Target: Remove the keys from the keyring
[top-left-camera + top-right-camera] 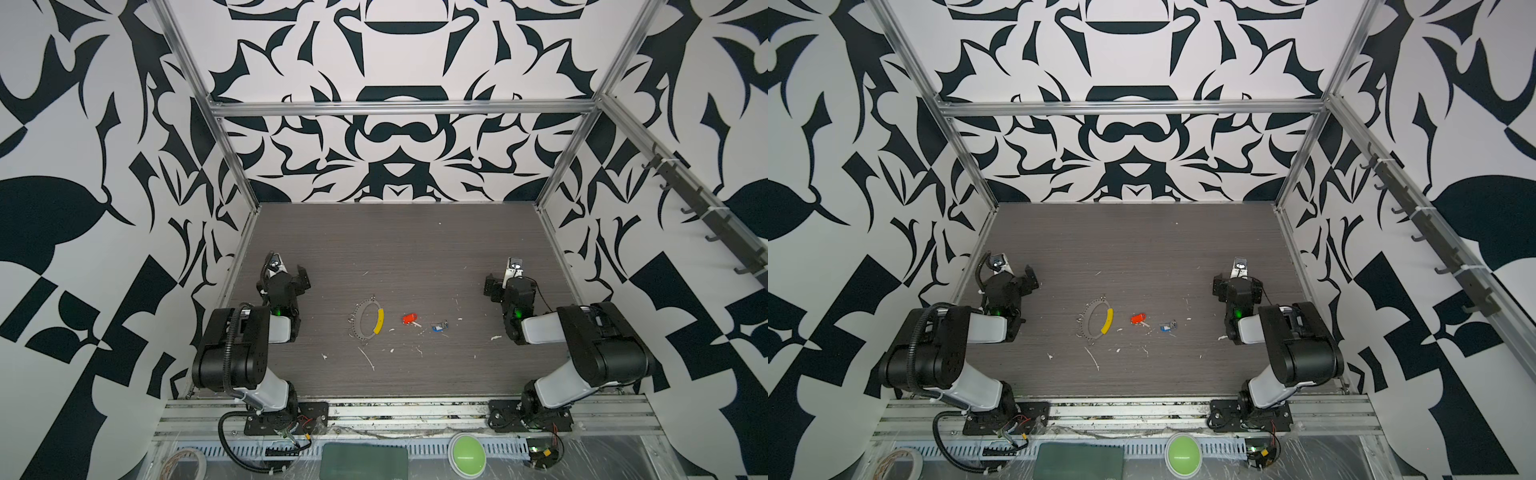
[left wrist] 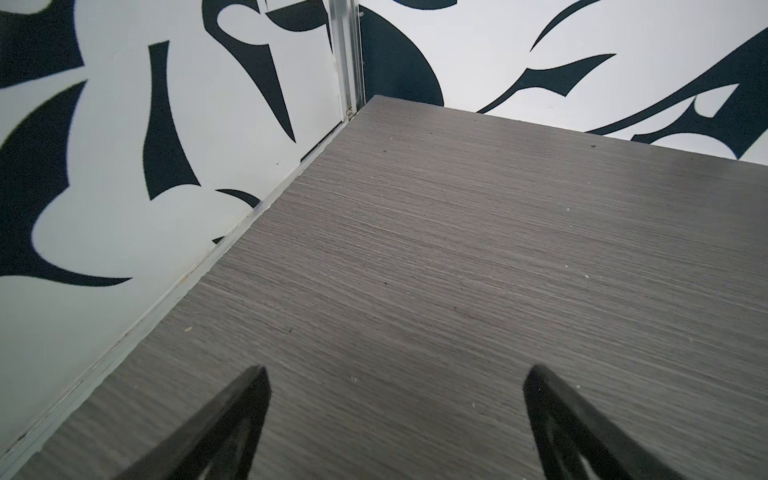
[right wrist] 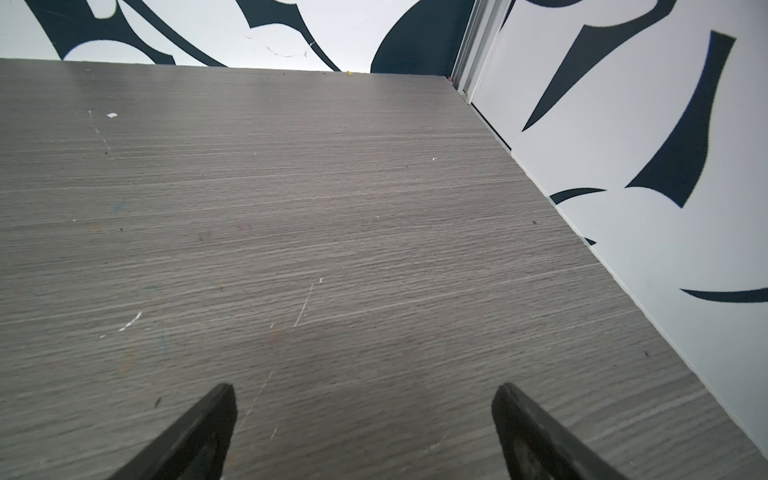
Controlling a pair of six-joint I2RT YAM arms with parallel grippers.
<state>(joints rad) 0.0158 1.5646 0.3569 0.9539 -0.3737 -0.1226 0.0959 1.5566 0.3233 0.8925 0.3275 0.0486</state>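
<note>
The keyring (image 1: 378, 321) (image 1: 1108, 321), a thin grey wire loop with a yellow sleeve, lies flat on the table left of centre in both top views. Right of it, apart from the loop, lies the red-headed key (image 1: 409, 318) (image 1: 1138, 318). The blue-headed key (image 1: 436, 328) (image 1: 1166, 328) lies further right. My left gripper (image 1: 302, 276) (image 2: 397, 374) hovers open and empty near the left wall, well back from the ring. My right gripper (image 1: 491, 286) (image 3: 363, 390) is open and empty near the right wall. Neither wrist view shows ring or keys.
White scraps (image 1: 366, 358) litter the grey wood table (image 1: 399, 249). Patterned walls with aluminium posts (image 2: 347, 58) (image 3: 478, 41) close in three sides. In front of the table sit a green dome button (image 1: 467, 453), a dark green pad (image 1: 365, 459) and a tape roll (image 1: 185, 459).
</note>
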